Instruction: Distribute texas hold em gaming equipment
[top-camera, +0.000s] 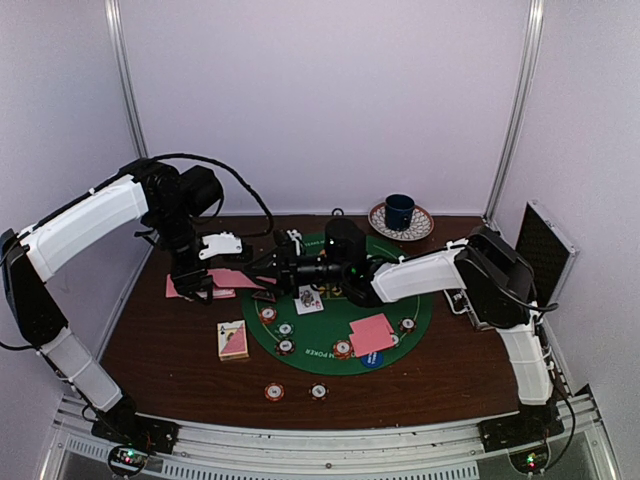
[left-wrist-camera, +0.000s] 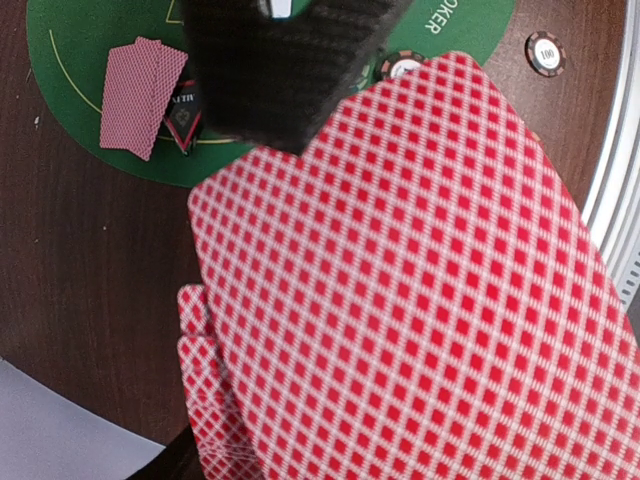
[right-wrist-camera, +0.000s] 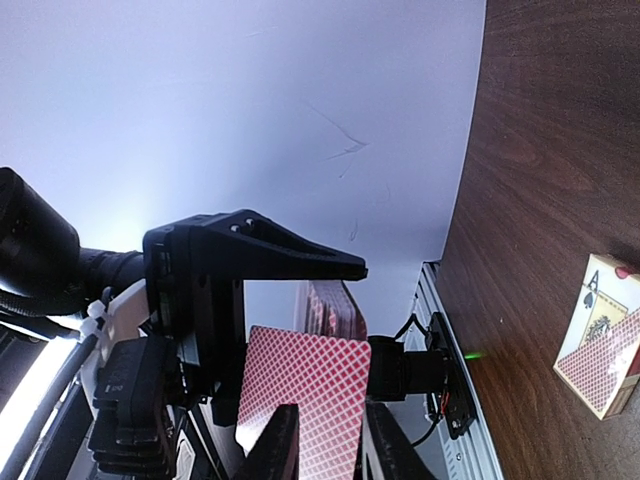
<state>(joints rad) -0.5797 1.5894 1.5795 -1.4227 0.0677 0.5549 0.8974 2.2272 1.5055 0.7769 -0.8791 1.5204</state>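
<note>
One diamond-patterned card (right-wrist-camera: 305, 385) lies within right gripper (right-wrist-camera: 328, 445), grip unclear; left gripper (top-camera: 206, 287) clamps thin deck (right-wrist-camera: 330, 305).

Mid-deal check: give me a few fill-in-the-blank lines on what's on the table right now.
1. The mug on the saucer is ___.
2. ___ chips lie on bare wood, off the green mat.
3. The left gripper is shut on a stack of red-backed ___.
Missing words: blue; two; cards.

Cards (top-camera: 372, 334) lie on the mat (top-camera: 340, 312), the mug (top-camera: 400, 211) behind it, two chips (top-camera: 274, 392) before it.
</note>
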